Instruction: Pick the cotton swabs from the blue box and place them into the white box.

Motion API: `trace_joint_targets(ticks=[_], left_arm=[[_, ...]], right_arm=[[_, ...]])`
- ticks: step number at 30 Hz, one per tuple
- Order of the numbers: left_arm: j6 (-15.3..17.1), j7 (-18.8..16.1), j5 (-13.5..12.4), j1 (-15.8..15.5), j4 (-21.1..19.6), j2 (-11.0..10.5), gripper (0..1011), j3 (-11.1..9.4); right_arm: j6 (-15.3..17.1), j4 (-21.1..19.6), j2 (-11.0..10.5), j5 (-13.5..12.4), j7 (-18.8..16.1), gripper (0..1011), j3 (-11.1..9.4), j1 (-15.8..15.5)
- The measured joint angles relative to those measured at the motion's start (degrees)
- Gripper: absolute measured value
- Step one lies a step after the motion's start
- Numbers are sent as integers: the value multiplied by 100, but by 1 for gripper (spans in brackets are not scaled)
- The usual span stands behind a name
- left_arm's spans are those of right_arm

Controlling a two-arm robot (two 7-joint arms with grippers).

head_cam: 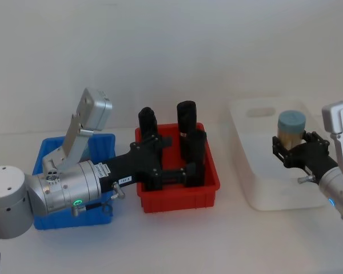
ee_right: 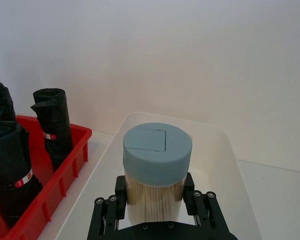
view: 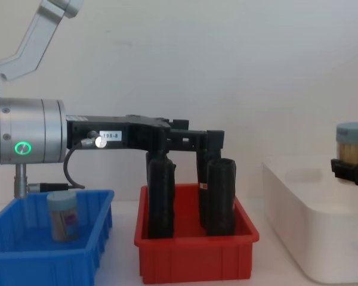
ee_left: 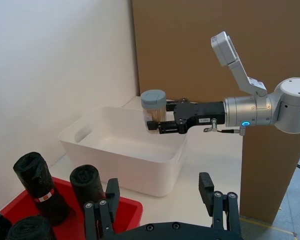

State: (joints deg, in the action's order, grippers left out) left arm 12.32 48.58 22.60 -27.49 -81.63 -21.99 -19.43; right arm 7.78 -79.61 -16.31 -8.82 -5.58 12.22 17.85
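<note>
Over the white box [head_cam: 262,185], the right hand [head_cam: 292,150] clamps the cotton swabs [head_cam: 291,124]; the left hand [head_cam: 170,158] is spread

One cotton swab tub [ee_right: 157,165], clear-walled with a pale blue lid and packed with beige stems, stands upright, clamped in the right gripper [head_cam: 291,144] above the white box [head_cam: 246,171], higher than its rim. A second tub [view: 62,215] stands upright inside the blue box [view: 42,262], well apart from the white box.
</note>
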Motion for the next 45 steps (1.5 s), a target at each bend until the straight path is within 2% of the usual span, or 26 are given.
trace_joint_targets(ticks=[16, 19, 20, 22, 27, 30, 45], left_arm=[[0, 0, 0, 0, 0, 0, 1004, 0], [0, 0, 0, 0, 0, 0, 1004, 0], [0, 0, 0, 0, 0, 0, 1004, 0], [0, 0, 0, 0, 0, 0, 1004, 0], [0, 0, 0, 0, 0, 0, 1004, 0], [0, 0, 0, 0, 0, 0, 1004, 0], [0, 0, 0, 0, 0, 0, 1004, 0]], right_arm=[[-7, 674, 132, 4, -118, 653, -6, 338], [-7, 758, 144, 20, -137, 714, -4, 374], [-6, 792, 150, 28, -147, 768, -4, 388], [-5, 824, 154, 34, -155, 768, -4, 399], [-14, 904, 161, 55, -176, 951, -6, 425], [-31, 917, 162, 63, -179, 992, -9, 427], [-234, 755, 125, 78, -155, 1001, -50, 337]])
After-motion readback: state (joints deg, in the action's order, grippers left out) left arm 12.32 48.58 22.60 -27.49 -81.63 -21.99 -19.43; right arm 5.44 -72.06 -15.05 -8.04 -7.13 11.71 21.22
